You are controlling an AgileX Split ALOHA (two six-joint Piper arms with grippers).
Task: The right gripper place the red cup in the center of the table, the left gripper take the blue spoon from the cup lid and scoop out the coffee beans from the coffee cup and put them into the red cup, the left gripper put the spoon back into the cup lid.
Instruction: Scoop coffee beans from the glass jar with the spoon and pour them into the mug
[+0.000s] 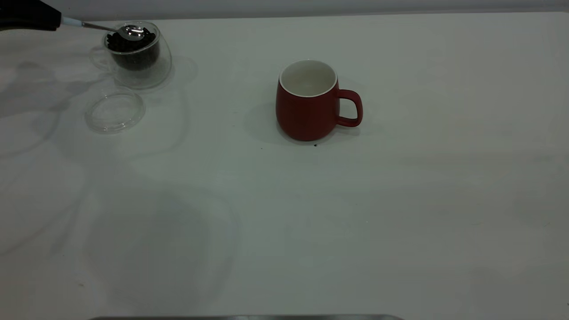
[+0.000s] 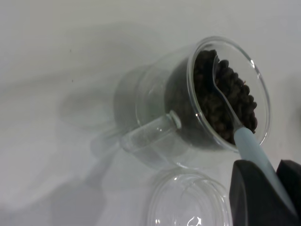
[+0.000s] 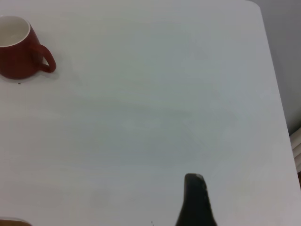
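Note:
My left gripper (image 1: 55, 20) reaches in from the far left corner and is shut on the pale handle of the blue spoon (image 1: 95, 26). The spoon's metal bowl lies in the coffee beans (image 1: 133, 49) inside the clear coffee cup (image 1: 138, 62), which stands upright. In the left wrist view the left gripper (image 2: 268, 176) clamps the blue spoon (image 2: 249, 146) over the coffee beans (image 2: 225, 103) in the coffee cup (image 2: 155, 136). Just in front lies the bare cup lid (image 1: 114, 111), the same cup lid (image 2: 188, 202). The red cup (image 1: 306, 102) stands upright mid-table. My right gripper (image 3: 195, 181) hangs open, far from the red cup (image 3: 19, 49).
The white table (image 1: 355, 213) spreads wide around the red cup. A tiny dark speck (image 1: 315, 145) lies at the red cup's base. A grey strip (image 1: 244, 317) runs along the near edge. In the right wrist view the table's edge (image 3: 277, 103) runs down one side.

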